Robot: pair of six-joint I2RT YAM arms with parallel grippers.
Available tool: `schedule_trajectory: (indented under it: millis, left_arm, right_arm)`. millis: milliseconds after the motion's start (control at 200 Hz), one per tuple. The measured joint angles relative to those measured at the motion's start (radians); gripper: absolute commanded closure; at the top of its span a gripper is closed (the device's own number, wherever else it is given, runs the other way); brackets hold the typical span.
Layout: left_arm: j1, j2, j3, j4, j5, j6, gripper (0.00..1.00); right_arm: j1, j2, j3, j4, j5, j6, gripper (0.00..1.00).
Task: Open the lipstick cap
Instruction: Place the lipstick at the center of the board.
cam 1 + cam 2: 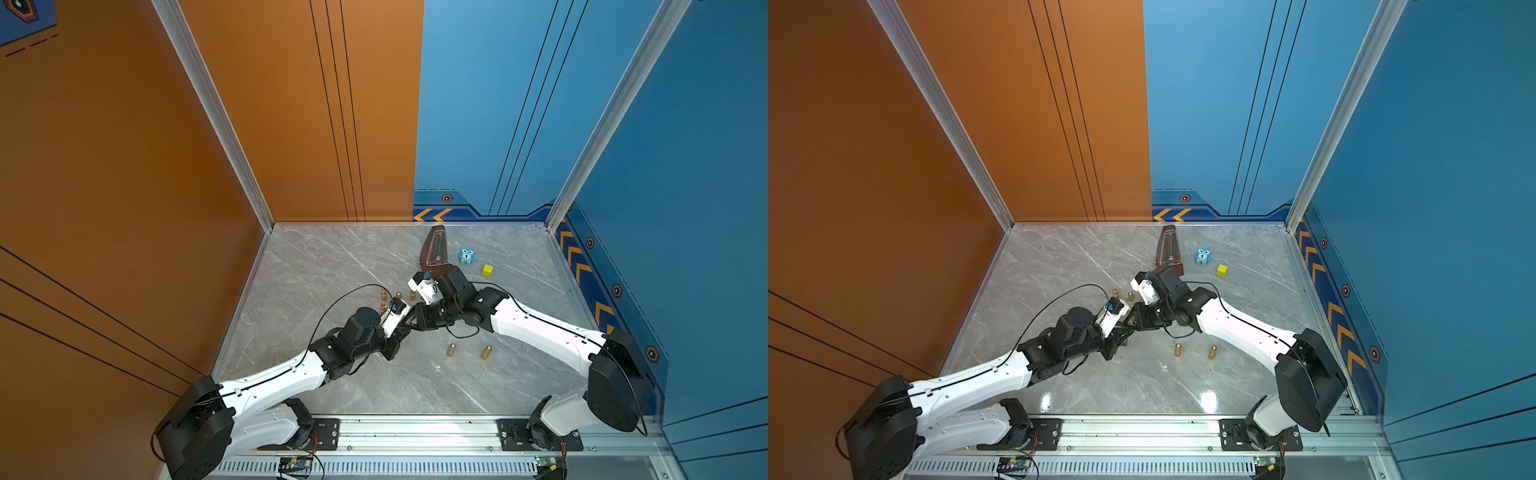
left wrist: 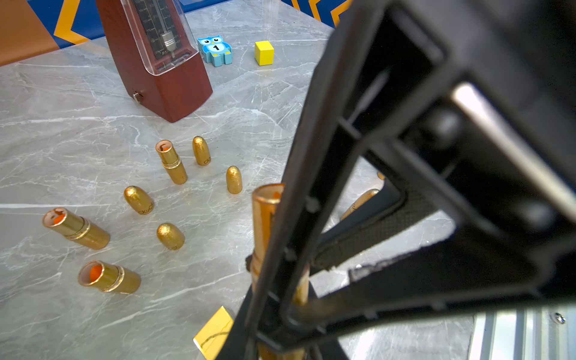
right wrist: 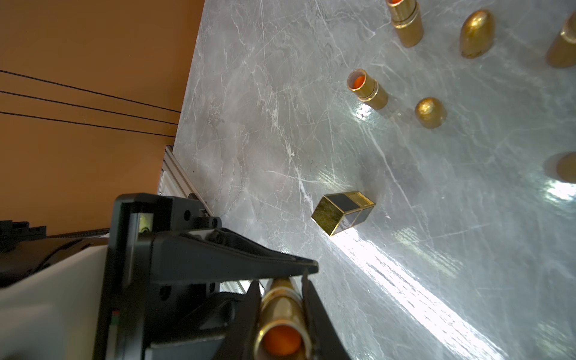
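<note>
Above the middle of the table a gold lipstick (image 1: 410,320) is held between both grippers. My left gripper (image 1: 405,328) is shut on its lower end (image 2: 280,339). The tube (image 2: 265,218) rises from those jaws to an open top, with orange showing inside. My right gripper (image 3: 282,290) is shut round the same tube (image 3: 280,308), whose open orange end faces the right wrist camera. A left finger (image 3: 233,258) lies across just beyond it. The held tube carries no cap. Several bullet-shaped gold caps stand loose on the table, one of them (image 2: 138,199) near the opened tubes.
Opened gold lipsticks (image 2: 76,227) (image 2: 109,277) (image 2: 171,162) stand among the caps. A black and gold square case (image 3: 343,215) lies below the grippers. A brown metronome (image 1: 434,249), a blue owl block (image 1: 466,256) and a yellow cube (image 1: 487,270) stand further back. Two gold lipsticks (image 1: 451,350) (image 1: 485,352) sit nearer the front.
</note>
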Motion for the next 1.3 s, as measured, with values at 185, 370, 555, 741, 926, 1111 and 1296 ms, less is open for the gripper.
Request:
schedule_trajectory:
  millis: [185,370,555,741,926,1111,1296]
  left_arm:
    - [0.0,0.0,0.0,-0.003,-0.001,0.0,1.0]
    - [0.0,0.001,0.0,-0.003,-0.005,0.0,0.87]
    - [-0.002,-0.004,0.0,0.003,-0.023,0.002,0.49]
    - [0.002,-0.043,-0.013,0.005,-0.05,-0.01,0.24]
    - [0.026,-0.086,-0.034,-0.013,-0.084,-0.023,0.04]
    - [0.061,-0.125,-0.057,-0.05,-0.127,-0.047,0.01]
    - [0.11,-0.145,-0.061,-0.08,-0.161,-0.074,0.01]
  right_arm:
    - [0.004,0.0,0.0,0.0,0.011,-0.008,0.83]
    - [0.01,-0.002,0.004,-0.006,0.038,-0.028,0.84]
    - [0.014,-0.016,0.012,-0.037,0.108,-0.045,0.84]
    - [0.008,-0.027,0.014,-0.08,0.211,-0.062,0.83]
    - [0.013,-0.029,0.03,-0.116,0.36,-0.085,0.82]
    - [0.032,-0.022,0.032,-0.128,0.505,-0.107,0.82]
    - [0.066,0.043,0.036,-0.092,0.594,-0.14,0.82]
